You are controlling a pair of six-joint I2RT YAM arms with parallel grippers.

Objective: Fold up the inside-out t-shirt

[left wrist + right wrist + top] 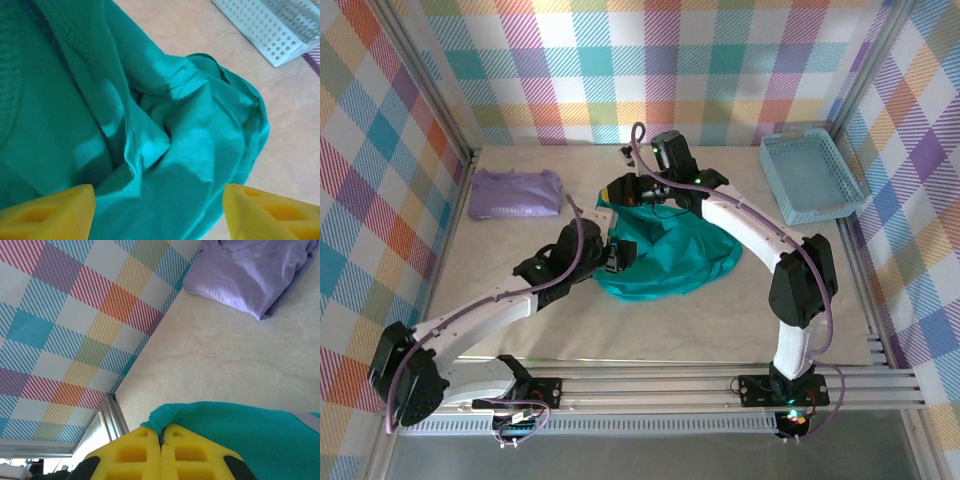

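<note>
The teal-green t-shirt [672,255] lies bunched in the middle of the table. My right gripper [616,192] holds its far left edge lifted; in the right wrist view the yellow fingers [131,455] are pressed together with a rolled hem of the t-shirt [240,432] pinched between them, the gripper [161,439] shut. My left gripper [618,254] hovers at the shirt's left side. In the left wrist view its yellow fingertips [55,210] stand wide apart over crumpled folds of the t-shirt [165,150], gripper [157,212] open, nothing held.
A folded lavender-purple garment [515,192] lies at the back left, its pale print showing on the garment [250,277] in the right wrist view. A light blue plastic basket [810,177] stands at the back right, a corner of the basket [275,30] in the left wrist view. Checked walls enclose the table.
</note>
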